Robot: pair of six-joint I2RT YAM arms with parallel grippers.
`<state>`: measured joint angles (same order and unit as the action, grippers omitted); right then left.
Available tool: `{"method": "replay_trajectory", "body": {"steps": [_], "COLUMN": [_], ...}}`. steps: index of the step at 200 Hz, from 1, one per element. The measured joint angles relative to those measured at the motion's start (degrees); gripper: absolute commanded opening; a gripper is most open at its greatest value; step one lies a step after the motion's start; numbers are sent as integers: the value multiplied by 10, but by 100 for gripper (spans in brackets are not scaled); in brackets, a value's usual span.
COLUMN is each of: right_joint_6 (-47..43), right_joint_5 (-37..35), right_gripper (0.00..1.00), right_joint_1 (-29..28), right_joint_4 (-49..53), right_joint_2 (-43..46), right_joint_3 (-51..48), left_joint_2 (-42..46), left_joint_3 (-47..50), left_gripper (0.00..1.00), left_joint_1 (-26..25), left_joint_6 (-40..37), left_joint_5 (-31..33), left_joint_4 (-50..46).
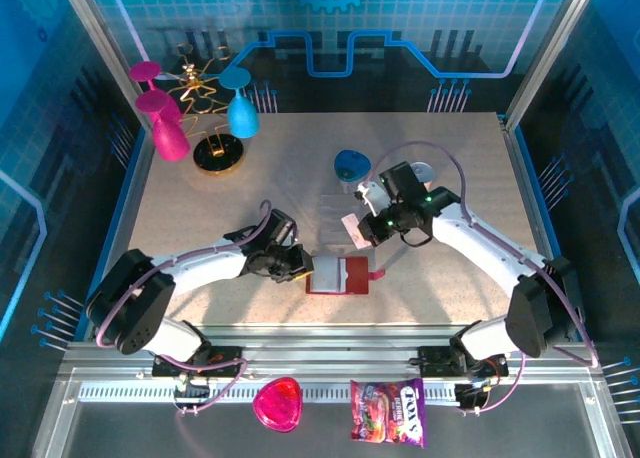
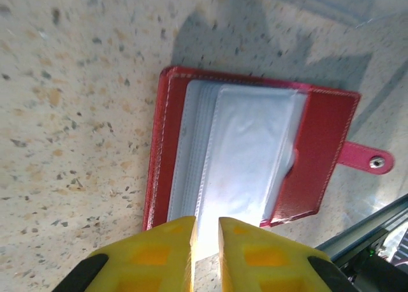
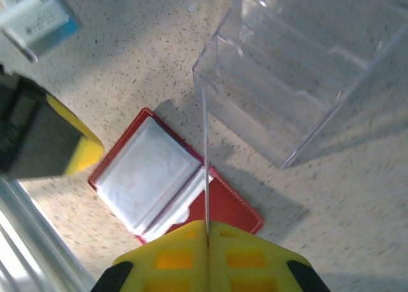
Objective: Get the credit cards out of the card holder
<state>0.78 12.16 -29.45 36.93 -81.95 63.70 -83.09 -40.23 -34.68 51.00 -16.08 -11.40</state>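
The right gripper (image 3: 207,231) is clamped on a pale credit card (image 1: 350,227), which shows edge-on as a thin line in its wrist view, held upright above the card holder (image 2: 319,158) and near the clear plastic tray (image 3: 299,69). The card holder lies open on the speckled table (image 2: 64,113), pale pockets up. The left gripper (image 2: 206,227) hovers by the pockets' near edge, its fingers almost together

Bright overhead light — soft shadows
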Motion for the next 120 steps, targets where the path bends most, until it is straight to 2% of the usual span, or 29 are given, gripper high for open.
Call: {"method": "replay_trajectory", "body": {"steps": [61, 120], "right_joint_6": [-282, -428], "right_joint_5": [2, -13], "right_gripper": [0, 0], "right_joint_1": [-2, -2], "right_joint_4": [73, 189], "right_joint_2": [-85, -229], "right_joint_3": [137, 309], "left_joint_2": [55, 96], "left_joint_3": [31, 53], "left_gripper": [20, 20], "left_joint_1": [43, 59], "left_joint_6": [0, 0], "left_joint_5": [13, 19], "left_joint_4": [-3, -6]}}
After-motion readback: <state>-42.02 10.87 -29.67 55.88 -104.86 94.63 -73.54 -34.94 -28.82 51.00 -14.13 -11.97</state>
